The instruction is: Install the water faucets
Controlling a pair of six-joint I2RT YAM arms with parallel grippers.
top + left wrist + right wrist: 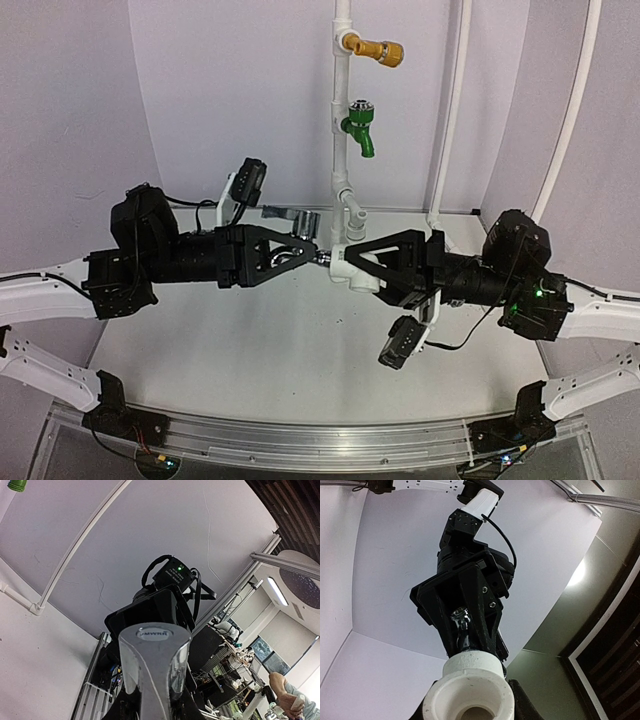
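Room: we see pale lilac walls (200, 100) curving around a white table (250, 350).
Riser pipe (341, 90): an upright white pipe at the back of the table, and our landmark. A yellow-brass tap (380, 48) sits near its top, with a green tap (360, 128) below it on the same pipe.
Arms: two black-and-white arms reach inward and meet in front of the riser pipe's foot, one from each side.
Left gripper (312, 250): just left of the riser pipe's foot, its fingers pinched on the metal tap.
Right gripper (352, 262): just right of the riser pipe's foot, its fingers pressed around the white fitting.
Metal tap (155, 665): shiny silver, held off the table in front of the riser pipe, one end aimed at the fitting.
White fitting (470, 680): short, with a round socket facing the right wrist camera. Its far end meets the tap.
Risk: we judge the two pieces could join crooked if their axes are not in line, and so jam. The smooth tap could also turn or slip in the fingers under a twist and drop to the table.
Hidden: we cannot tell whether the tap has entered the fitting or only touches it, as the joint shows only small between the fingertips in the top view. The right gripper's own fingertips are almost cut off in its wrist view.
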